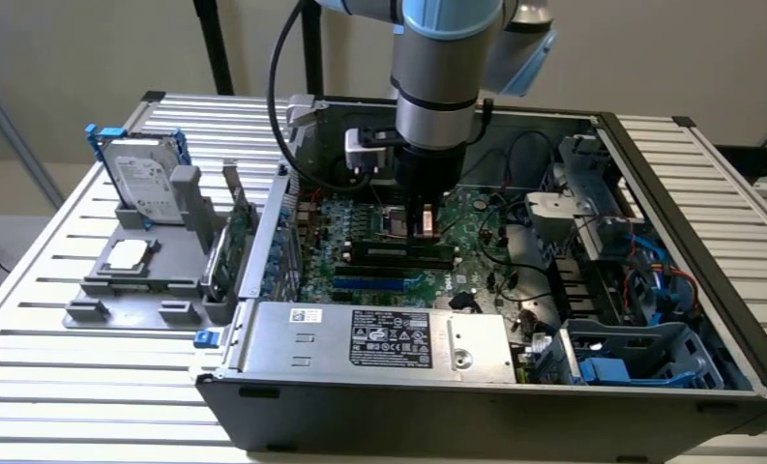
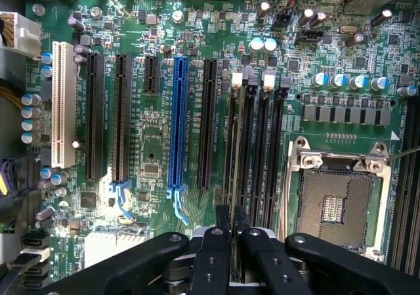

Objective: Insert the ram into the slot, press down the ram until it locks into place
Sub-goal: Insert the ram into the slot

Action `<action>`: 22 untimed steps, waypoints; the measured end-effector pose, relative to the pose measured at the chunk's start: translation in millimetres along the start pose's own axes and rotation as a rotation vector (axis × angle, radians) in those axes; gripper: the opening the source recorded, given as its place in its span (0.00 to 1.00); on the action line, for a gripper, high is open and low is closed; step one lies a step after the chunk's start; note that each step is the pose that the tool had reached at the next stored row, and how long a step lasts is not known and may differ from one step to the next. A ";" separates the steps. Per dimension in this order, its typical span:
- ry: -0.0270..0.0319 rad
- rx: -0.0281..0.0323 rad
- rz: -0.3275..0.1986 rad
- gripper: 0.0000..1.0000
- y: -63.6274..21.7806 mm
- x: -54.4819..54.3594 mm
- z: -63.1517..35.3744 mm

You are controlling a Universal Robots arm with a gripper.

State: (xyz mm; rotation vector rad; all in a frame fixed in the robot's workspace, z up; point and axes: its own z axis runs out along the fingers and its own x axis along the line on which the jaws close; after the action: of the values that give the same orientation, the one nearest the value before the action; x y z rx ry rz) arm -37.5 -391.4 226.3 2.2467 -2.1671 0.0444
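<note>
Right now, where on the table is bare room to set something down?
Bare table slats lie in front of the gray fixture at the exterior view's left, and to that view's right of the case. Inside the case is crowded: the tool holds the ram over the motherboard.

ram (image 2: 237, 163) — edge-on, upright, seemingly in slot (image 2: 237, 81)

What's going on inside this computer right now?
A robot arm is reaching down into an open computer case. Its hand is closed on a memory stick, holding it edge-on among the black memory slots beside the processor socket on the motherboard. I can't tell whether the stick has locked in.
</note>
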 end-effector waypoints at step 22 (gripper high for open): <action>-0.0071 0.0001 0.000 0.28 1.8 0.6 -9.5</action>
State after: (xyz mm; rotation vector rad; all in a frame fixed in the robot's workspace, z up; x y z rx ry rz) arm -39.3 -391.8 235.8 2.2503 -2.1708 0.0366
